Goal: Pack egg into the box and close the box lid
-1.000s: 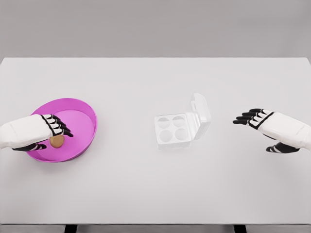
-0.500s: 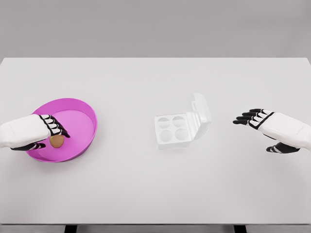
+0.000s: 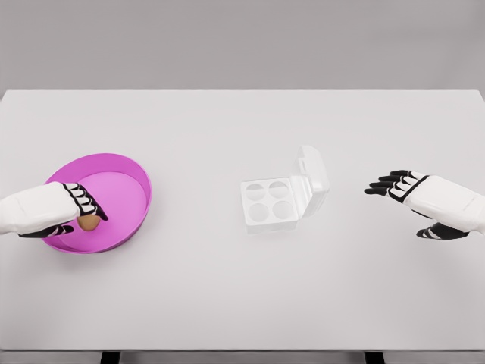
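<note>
The left hand [image 3: 57, 212] is curled around the brown egg [image 3: 89, 221] inside the pink bowl [image 3: 129, 171], so the pick-up step is in hand (grip looks closed but not yet lifted); the right hand [image 3: 424, 201] hovers with fingers spread, holding nothing. Next, I judge, comes a lift clear of the rim and a carry to an empty cup of the open box [image 3: 269, 203], well apart to the right.

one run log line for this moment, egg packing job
phase: grasping egg | left hand: closing on egg in pink bowl | right hand: open, idle | box: lid open, cups empty
</note>
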### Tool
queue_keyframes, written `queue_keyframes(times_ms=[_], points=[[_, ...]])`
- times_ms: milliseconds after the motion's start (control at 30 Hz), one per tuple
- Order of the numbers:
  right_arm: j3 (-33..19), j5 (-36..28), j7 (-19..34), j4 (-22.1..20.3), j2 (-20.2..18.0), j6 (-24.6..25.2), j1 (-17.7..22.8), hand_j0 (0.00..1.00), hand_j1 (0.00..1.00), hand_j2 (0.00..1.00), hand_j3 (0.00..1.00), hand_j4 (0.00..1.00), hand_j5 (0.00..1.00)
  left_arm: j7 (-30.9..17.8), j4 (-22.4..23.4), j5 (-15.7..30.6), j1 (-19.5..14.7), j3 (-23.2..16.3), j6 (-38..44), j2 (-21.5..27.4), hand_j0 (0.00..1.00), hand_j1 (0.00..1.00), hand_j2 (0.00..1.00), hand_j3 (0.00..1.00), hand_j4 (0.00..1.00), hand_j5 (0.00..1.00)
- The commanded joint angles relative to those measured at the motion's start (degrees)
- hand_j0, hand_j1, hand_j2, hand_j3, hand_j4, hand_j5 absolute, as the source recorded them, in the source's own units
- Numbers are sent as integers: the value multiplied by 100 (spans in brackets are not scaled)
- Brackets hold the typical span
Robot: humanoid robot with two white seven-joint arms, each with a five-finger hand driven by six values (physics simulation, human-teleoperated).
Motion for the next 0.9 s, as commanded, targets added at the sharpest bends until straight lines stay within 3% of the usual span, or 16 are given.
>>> queue_keyframes(times_ms=[0, 867], points=[[1, -35, -3, 3, -6, 16, 0, 100, 100, 100, 100, 100, 100, 2, 8, 25, 0, 3, 3, -2, 71, 71, 71, 71, 71, 71], [9, -35, -3, 3, -15, 16, 9, 100, 100, 100, 100, 100, 100, 11, 8, -10, 18, 3, 3, -64, 70, 70, 70, 70, 70, 70]])
